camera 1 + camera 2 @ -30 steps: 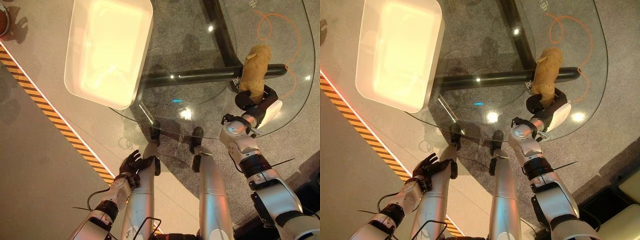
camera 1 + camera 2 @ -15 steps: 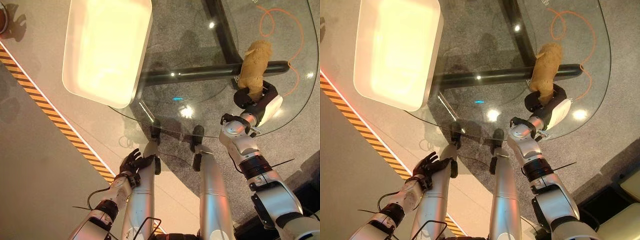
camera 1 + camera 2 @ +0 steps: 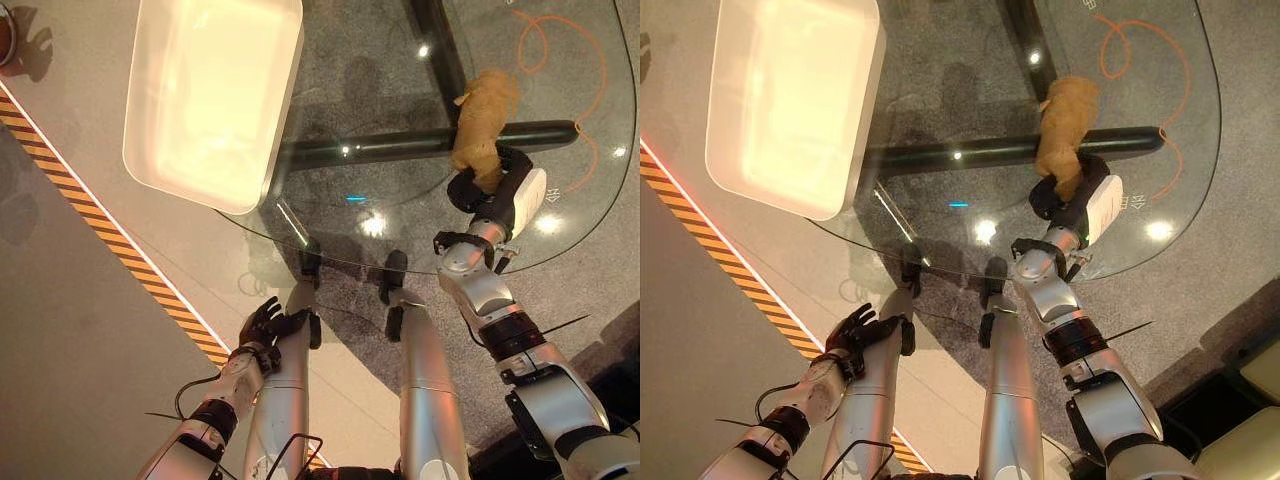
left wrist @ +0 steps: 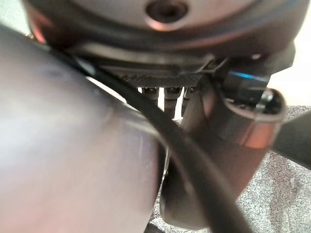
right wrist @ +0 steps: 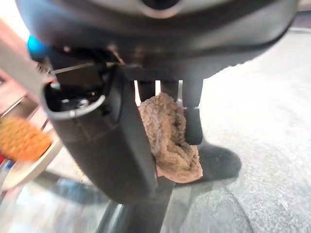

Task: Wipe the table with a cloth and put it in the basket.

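while the brown cloth [image 3: 479, 125] is gripped in the curled fingers of the right hand [image 3: 497, 190], it is pressed onto the glass table [image 3: 400, 240] toward the table's right edge, over the dark crossbar [image 3: 400, 146] seen beneath the glass. wiping is judged to be the step in hand. for a good pass, the cloth should be kept flat on the glass, pressure held even, and strokes overlapped toward the unwiped middle. the white basket [image 3: 215, 95] is set at the table's far left corner, well apart from the cloth. the left hand [image 3: 262, 325] is hung below the table's near edge, fingers loosely spread, nothing held.
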You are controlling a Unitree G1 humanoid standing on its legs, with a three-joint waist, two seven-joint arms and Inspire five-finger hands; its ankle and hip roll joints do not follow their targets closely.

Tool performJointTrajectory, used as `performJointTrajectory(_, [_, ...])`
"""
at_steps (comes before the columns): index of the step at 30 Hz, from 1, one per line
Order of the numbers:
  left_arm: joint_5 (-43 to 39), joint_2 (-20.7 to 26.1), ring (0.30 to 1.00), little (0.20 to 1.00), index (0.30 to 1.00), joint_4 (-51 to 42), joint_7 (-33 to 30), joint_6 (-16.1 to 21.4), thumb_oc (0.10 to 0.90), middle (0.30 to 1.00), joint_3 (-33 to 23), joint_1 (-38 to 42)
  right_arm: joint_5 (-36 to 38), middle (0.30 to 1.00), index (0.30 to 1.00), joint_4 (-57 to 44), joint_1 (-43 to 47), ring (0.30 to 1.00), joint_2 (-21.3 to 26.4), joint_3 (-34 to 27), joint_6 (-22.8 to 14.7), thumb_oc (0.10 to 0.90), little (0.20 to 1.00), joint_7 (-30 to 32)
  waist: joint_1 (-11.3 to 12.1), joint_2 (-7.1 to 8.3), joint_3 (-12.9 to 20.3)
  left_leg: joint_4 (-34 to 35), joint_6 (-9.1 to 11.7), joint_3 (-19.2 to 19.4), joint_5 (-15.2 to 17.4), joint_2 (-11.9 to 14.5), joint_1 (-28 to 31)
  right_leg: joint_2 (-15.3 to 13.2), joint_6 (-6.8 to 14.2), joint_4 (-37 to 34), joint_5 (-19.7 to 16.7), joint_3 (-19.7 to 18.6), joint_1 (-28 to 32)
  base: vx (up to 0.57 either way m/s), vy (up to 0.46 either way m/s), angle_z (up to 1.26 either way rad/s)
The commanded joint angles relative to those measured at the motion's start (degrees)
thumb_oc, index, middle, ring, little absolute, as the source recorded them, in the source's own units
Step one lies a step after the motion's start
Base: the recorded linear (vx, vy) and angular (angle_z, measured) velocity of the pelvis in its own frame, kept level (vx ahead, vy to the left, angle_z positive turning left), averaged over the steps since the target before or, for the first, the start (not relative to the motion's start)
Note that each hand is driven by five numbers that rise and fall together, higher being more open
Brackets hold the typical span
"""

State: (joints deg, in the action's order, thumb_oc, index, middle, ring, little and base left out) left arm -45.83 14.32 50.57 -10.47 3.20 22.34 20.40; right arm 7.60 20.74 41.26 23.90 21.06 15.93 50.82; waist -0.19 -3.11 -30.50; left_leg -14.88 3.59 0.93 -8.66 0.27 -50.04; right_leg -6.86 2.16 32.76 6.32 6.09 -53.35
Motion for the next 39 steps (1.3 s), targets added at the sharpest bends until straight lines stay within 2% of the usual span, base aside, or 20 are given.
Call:
performJointTrajectory(1, [2.2,-5.8,0.900,0.900,0.900,0.9,0.5,-1.6,0.800,0.900,4.6,-6.9,-3.5,0.300,0.300,-8.9,2.2,0.300,-2.7,11.0,-2.0,0.100,0.200,-10.5,1.6,-0.78,0.7,-10.7,-3.1,3.2,10.3,-5.1,-3.3,1.4,1.5,-11.4,-9.0,1.8,-0.7,0.00,0.000,0.00])
performJointTrajectory(8, [2.3,-5.7,0.900,0.900,0.900,0.1,0.7,-1.8,0.800,0.900,5.0,-6.4,-6.2,0.300,0.300,-9.4,3.1,0.300,-2.8,15.4,-1.3,0.100,0.200,-16.9,2.0,-0.90,0.7,-11.0,-2.9,3.4,10.3,-4.8,-3.9,1.0,1.5,-10.9,-8.8,2.3,-1.4,0.00,0.000,0.00])
performJointTrajectory(21, [2.1,-4.8,0.900,0.900,0.900,0.1,0.7,-2.7,0.800,0.900,5.3,-5.3,-6.6,0.300,0.300,-9.8,4.4,0.300,-2.2,20.2,-0.9,0.100,0.200,-24.2,2.3,-1.08,0.7,-11.4,-2.7,3.8,10.2,-4.6,-4.1,0.6,1.6,-10.6,-8.7,2.8,-1.6,0.00,0.000,0.00])
performJointTrajectory(39, [2.0,-3.4,0.900,0.900,0.900,0.5,1.5,-3.3,0.800,0.900,5.4,-5.1,-4.7,0.300,0.300,-13.3,4.7,0.300,0.2,22.9,-4.0,0.100,0.200,-32.8,2.5,-0.71,0.7,-11.9,-2.7,4.0,10.4,-4.3,-4.3,-0.1,1.7,-9.9,-8.5,3.4,-1.8,0.00,0.000,0.00])
